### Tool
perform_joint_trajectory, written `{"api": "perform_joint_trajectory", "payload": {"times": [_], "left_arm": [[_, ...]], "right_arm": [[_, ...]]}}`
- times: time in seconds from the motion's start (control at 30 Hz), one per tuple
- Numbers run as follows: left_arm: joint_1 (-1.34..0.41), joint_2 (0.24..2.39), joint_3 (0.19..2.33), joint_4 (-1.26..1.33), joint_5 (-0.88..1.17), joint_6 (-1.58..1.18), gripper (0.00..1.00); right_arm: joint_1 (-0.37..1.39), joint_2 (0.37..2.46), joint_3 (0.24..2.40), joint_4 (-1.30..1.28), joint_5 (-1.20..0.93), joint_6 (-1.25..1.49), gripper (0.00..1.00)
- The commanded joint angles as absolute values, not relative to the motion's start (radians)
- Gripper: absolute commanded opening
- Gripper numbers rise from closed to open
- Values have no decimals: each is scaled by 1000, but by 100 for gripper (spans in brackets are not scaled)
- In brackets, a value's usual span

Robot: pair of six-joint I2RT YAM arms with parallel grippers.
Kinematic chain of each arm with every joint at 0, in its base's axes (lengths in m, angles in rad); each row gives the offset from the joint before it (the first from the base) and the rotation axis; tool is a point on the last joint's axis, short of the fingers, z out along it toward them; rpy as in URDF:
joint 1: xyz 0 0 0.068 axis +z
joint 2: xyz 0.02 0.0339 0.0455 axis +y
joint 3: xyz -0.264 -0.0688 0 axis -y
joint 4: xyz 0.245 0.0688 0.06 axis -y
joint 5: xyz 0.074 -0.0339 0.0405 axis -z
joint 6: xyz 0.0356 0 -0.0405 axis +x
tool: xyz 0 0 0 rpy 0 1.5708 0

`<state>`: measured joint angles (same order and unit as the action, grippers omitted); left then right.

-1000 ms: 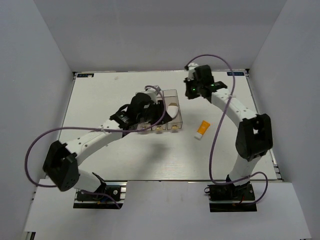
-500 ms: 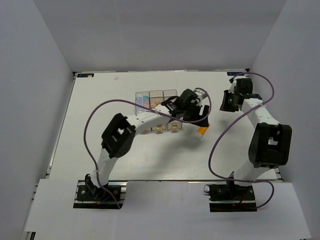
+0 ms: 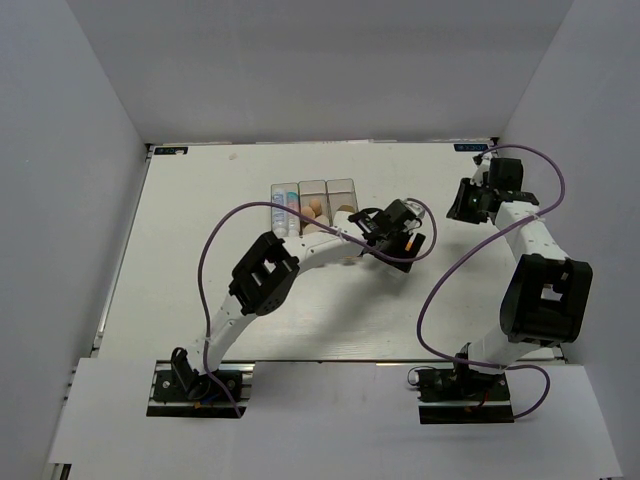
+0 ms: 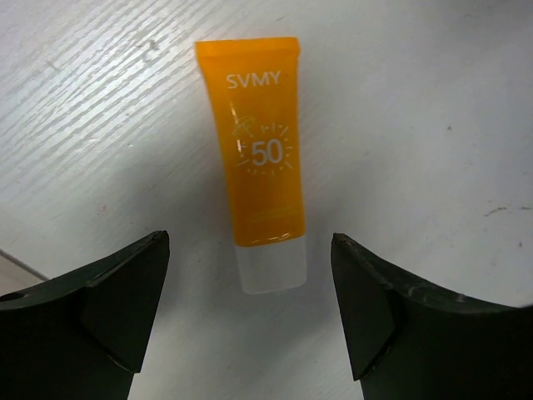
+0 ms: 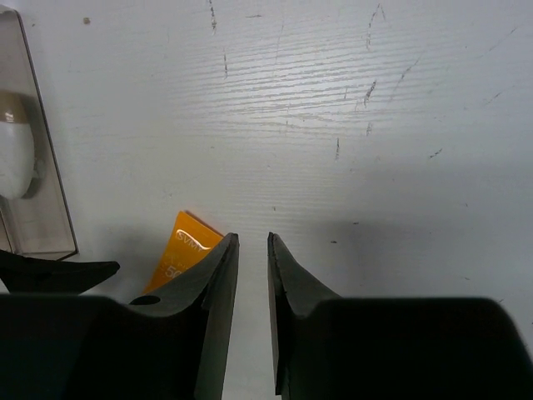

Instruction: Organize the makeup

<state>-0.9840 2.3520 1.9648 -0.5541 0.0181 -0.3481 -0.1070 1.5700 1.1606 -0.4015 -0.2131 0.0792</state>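
Observation:
The orange-white tube (image 4: 258, 167) lies flat on the white table, cap toward my left gripper (image 4: 250, 287). That gripper is open just above it, one finger on each side of the cap, not touching. In the top view the left gripper (image 3: 400, 235) covers most of the tube (image 3: 409, 243). My right gripper (image 3: 468, 200) is further right, shut and empty, its jaws a narrow slit apart (image 5: 252, 275). The tube's orange end (image 5: 187, 246) shows beside it. The white tube with pink-blue label (image 3: 283, 205) and beige sponges (image 3: 313, 208) sit in the clear box.
The clear three-compartment box (image 3: 345, 183) stands left of the left gripper; its right compartment holds a pale pad (image 5: 12, 158). White walls surround the table. A purple cable loops over each arm.
My left arm has swung right from the box to the orange-white tube. My right arm has pulled back toward the table's far right.

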Motion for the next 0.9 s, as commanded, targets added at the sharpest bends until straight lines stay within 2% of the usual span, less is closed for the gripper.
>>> {"api": "perform_joint_trajectory", "payload": {"times": [0.0,0.4,0.6,0.7,0.87], "left_arm": [[-988,2344,2002,-572,-43,-327,88],[-1028,2379,2006,-563,-44,-350,87],[-1046,2401,2008,-581,-104,-365,82],[-1055,2410,2005,-603,-156,-374,75],[-1064,2419,1994,-633,-213,-376,49]], "right_arm": [[-117,1551,1154,-379,-247,87,28],[-120,1562,1149,-380,-261,84,28],[-123,1559,1138,-377,-281,94,28],[-123,1555,1131,-374,-285,98,28],[-123,1552,1129,-373,-293,103,28]]}}
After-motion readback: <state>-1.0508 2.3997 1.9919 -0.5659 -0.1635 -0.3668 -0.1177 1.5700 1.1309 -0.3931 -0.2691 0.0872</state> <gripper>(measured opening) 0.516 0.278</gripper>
